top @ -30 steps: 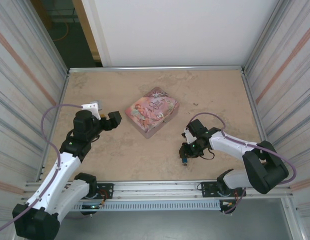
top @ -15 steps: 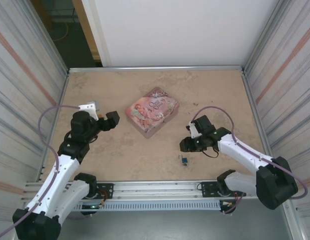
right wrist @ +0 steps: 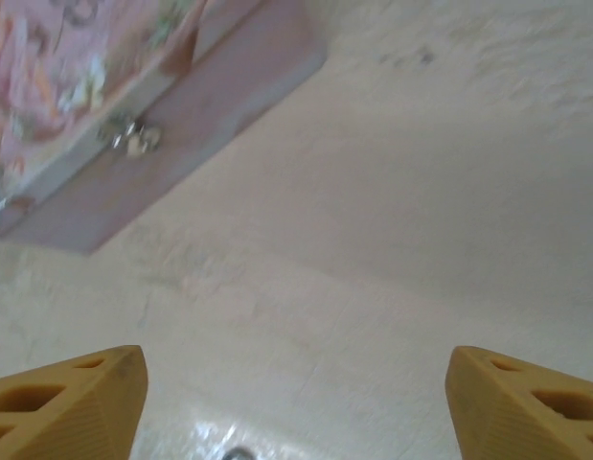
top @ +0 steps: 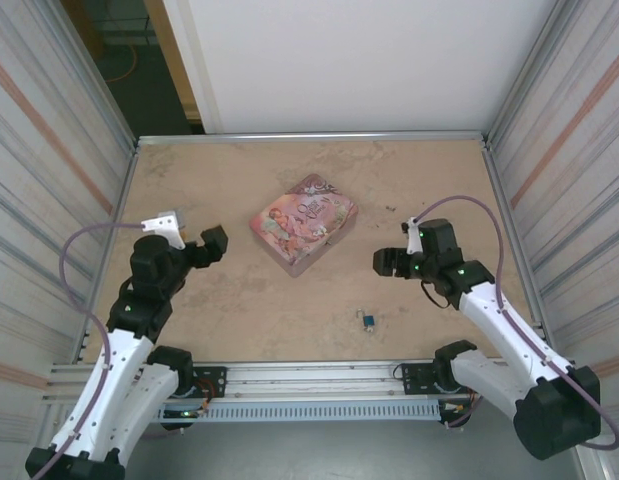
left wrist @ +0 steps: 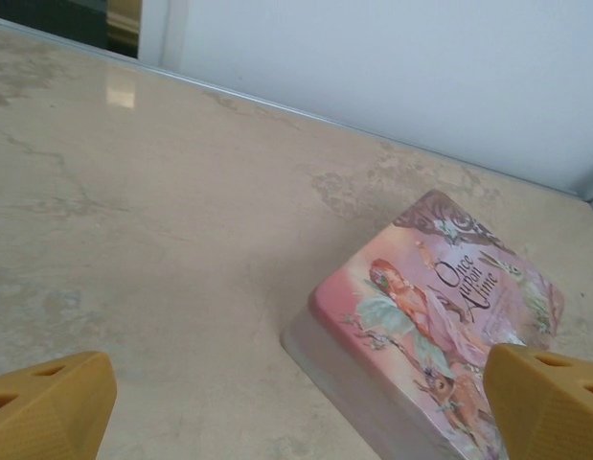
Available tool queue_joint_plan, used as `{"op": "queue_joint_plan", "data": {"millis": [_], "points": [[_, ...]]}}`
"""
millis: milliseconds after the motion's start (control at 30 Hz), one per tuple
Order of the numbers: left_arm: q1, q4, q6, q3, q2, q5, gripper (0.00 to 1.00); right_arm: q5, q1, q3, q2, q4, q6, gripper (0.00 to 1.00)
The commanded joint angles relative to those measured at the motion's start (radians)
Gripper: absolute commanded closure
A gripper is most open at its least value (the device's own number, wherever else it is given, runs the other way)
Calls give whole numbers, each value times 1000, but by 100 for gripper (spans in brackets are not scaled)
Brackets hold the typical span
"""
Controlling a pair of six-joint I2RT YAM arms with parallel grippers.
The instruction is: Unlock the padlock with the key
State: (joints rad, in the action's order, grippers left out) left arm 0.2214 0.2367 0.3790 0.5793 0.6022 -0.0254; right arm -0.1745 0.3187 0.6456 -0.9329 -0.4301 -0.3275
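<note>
The tiny blue-teal padlock (top: 367,320) lies on the table near the front edge, and nothing holds it. I cannot make out a key apart from it. My right gripper (top: 384,263) is open and empty, behind and a little right of the padlock. In the right wrist view, my right gripper (right wrist: 296,402) has its yellow fingertips (right wrist: 71,398) spread wide over bare table; a small shiny bit (right wrist: 237,452) peeks in at the bottom edge. My left gripper (top: 211,240) is open and empty to the left of the pink tin (top: 302,223). Its yellow fingertips (left wrist: 47,407) stand far apart in the left wrist view.
The pink illustrated tin (left wrist: 440,316) lies at the table's middle, its silver clasp (right wrist: 133,134) facing the right arm. Metal walls enclose the table (top: 239,300) on the left, right and back. A rail runs along the front edge.
My right gripper has risen from the padlock and drawn back to the right, leaving the padlock on the table. My left arm has shifted a little to the left.
</note>
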Motion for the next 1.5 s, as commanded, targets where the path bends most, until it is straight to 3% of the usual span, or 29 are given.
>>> {"op": "queue_joint_plan", "data": {"millis": [0,233,567,967,1200,1467], "points": [[-11,14,-60,-16,-38,-96,1,34,-69,43,11,46,47,16],[-20,15,-161,-19,-99,-236,1,12,-229,28,26,114,63,1],[-36,-45,-178,-94,-122,-304,1,-102,-445,-94,24,273,4,1],[-102,-213,-151,-216,-81,-276,1,104,-458,-278,-33,560,80,1],[-102,-282,-149,-267,51,-371,1,106,-452,-354,-151,831,105,1],[-104,-349,-191,-299,129,-401,1,52,-437,-371,-322,1169,131,1]]}}
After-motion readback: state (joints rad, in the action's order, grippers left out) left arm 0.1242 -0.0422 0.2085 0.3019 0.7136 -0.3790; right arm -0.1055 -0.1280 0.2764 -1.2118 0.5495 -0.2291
